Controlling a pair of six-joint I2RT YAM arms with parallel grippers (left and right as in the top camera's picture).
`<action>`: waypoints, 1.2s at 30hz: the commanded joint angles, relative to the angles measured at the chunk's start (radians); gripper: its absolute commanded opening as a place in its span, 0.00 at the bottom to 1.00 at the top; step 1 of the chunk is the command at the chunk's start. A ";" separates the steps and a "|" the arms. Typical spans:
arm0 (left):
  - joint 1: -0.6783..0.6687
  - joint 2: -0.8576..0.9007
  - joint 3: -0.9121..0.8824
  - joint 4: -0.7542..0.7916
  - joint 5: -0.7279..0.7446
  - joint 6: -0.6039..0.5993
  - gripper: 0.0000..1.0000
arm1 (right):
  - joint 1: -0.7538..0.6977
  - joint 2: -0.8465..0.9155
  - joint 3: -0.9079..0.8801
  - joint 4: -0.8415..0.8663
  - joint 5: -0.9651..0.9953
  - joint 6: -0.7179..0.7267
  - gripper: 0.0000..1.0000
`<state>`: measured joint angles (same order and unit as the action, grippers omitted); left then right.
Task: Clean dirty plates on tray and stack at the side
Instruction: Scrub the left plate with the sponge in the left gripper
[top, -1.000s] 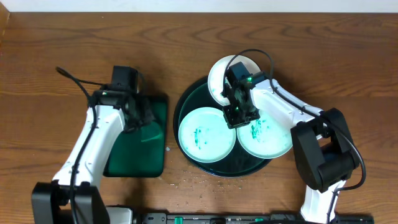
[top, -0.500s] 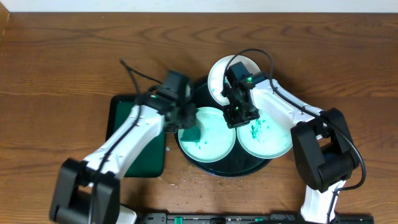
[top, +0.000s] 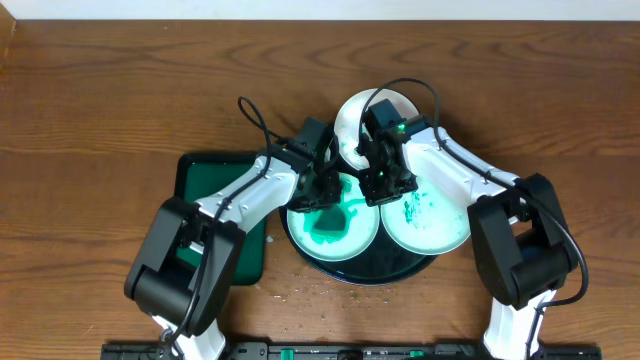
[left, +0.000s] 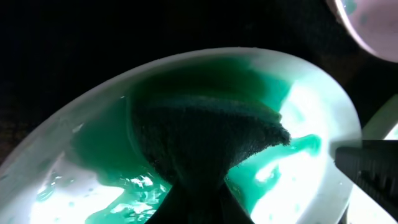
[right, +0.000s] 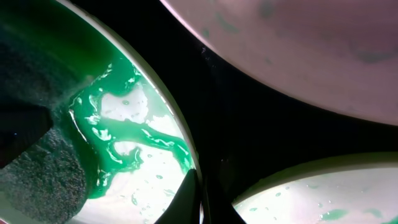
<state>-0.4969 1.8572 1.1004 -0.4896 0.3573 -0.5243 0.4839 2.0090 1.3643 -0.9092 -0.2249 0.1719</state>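
Three white plates sit on the round dark tray (top: 375, 268). The left plate (top: 352, 236) is smeared with teal liquid (left: 292, 146). My left gripper (top: 322, 192) is shut on a dark green sponge (left: 205, 134), which presses flat on that plate (left: 323, 112). My right gripper (top: 385, 184) is shut on the same plate's right rim (right: 180, 140), its fingertips (right: 189, 198) pinching the edge. The right plate (top: 432, 222) has teal marks. The back plate (top: 352, 122) leans over the tray's far rim, partly hidden by the right wrist. The sponge (right: 37, 168) also shows in the right wrist view.
A rectangular dark green tray (top: 215, 235) lies left of the round tray, partly under my left arm. Small crumbs (top: 300, 291) dot the wood in front of the round tray. The right arm's base (top: 520, 250) stands at the tray's right.
My left arm has swung right from the rectangular tray onto the left plate, bringing the sponge with it. The right arm has held still on the plate's rim.
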 joint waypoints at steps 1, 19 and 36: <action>-0.025 0.077 -0.011 0.084 0.198 -0.008 0.07 | 0.015 0.006 -0.003 -0.003 -0.019 -0.012 0.01; 0.045 0.077 -0.011 -0.096 -0.103 -0.114 0.07 | 0.015 0.006 -0.003 -0.003 -0.019 -0.012 0.01; 0.080 0.057 -0.011 -0.244 -0.644 -0.125 0.07 | 0.014 0.006 -0.003 -0.004 -0.019 -0.012 0.01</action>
<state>-0.4603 1.8481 1.1439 -0.7025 0.1108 -0.6102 0.4839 2.0090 1.3640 -0.9131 -0.2352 0.1719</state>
